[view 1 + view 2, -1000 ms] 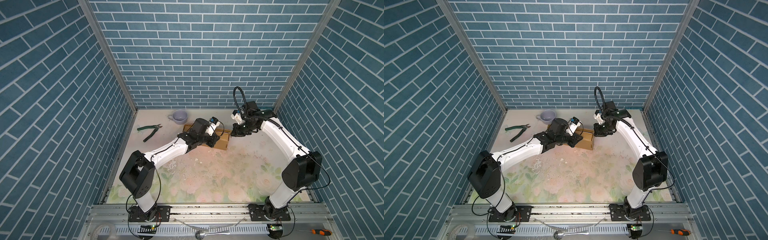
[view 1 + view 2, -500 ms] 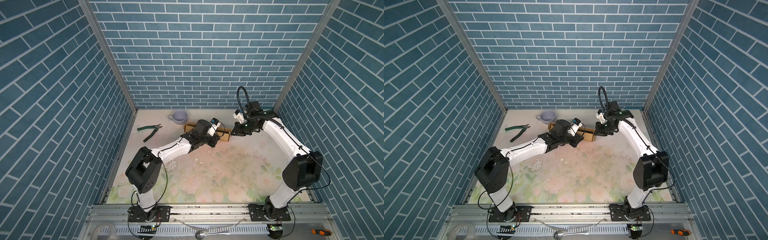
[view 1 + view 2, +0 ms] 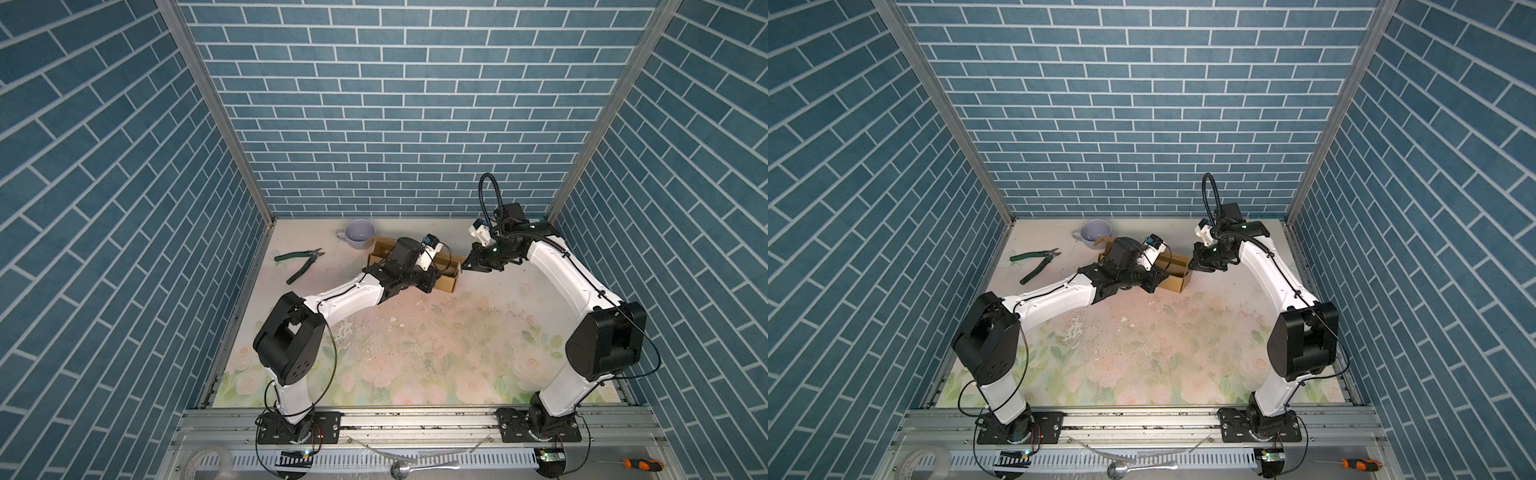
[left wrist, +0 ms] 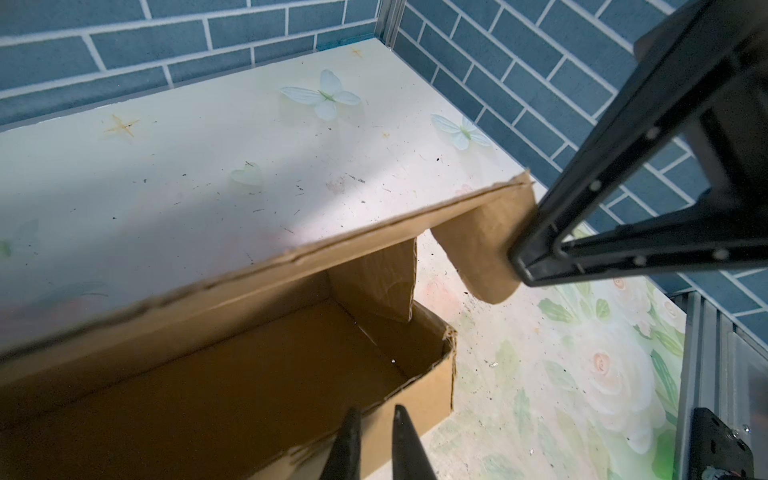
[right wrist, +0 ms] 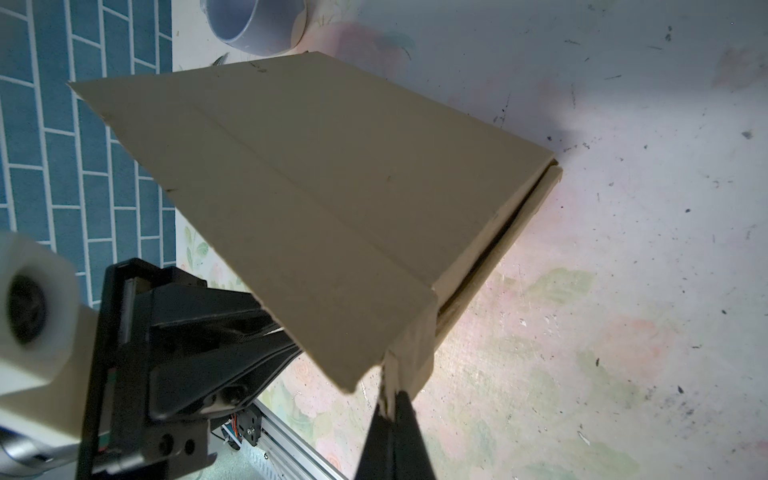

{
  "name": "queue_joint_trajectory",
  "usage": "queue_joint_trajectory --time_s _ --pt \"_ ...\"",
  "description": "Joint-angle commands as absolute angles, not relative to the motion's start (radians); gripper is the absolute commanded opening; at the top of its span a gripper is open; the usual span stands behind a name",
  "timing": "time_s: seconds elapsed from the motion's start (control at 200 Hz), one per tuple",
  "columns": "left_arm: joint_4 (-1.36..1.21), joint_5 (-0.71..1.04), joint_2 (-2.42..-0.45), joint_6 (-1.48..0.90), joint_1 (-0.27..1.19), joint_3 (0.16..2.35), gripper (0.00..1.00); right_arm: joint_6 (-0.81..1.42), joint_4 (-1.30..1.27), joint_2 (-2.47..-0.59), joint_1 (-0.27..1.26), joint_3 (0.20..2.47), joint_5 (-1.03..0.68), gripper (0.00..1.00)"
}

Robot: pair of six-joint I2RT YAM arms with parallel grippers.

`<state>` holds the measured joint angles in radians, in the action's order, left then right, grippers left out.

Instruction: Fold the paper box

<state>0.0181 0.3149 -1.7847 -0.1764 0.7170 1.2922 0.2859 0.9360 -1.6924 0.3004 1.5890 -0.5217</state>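
The paper box (image 3: pixel 445 271), plain brown corrugated, sits far back in the middle of the surface (image 3: pixel 436 332). Its tray is formed and empty, its lid half raised. The left gripper (image 4: pixel 376 413) is slightly open at the near wall. The right gripper (image 5: pixel 392 397) is closed on the lid's rounded ear (box's right end). An empty lilac cup (image 3: pixel 360 233) stands just beside the far left corner, with green pliers (image 3: pixel 300 265) farther left.

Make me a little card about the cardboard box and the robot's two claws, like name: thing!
box: paper box, walls up, lid raised, not closed
left claw: slightly open at one long wall of the box
right claw: shut on the flap at the lid's end
nearby: lilac cup, green pliers
where: far end of the flowery table
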Motion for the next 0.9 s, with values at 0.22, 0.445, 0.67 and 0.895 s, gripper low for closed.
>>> queue_joint_trajectory --time_s 0.22,0.445,0.67,0.895 --pt "0.105 0.370 -1.620 -0.133 0.716 1.291 0.22 0.305 0.944 -1.690 0.295 1.561 -0.504 0.00" --pt "0.209 0.459 -1.413 -0.127 0.590 1.278 0.32 0.292 0.848 -1.625 0.316 1.461 -0.438 0.00" --pt "0.197 0.394 -1.350 -0.120 0.405 1.236 0.49 0.311 0.762 -1.596 0.343 1.364 -0.400 0.00" --pt "0.167 0.363 -1.324 -0.168 0.314 1.124 0.68 0.293 0.796 -1.634 0.342 1.410 -0.422 0.00"
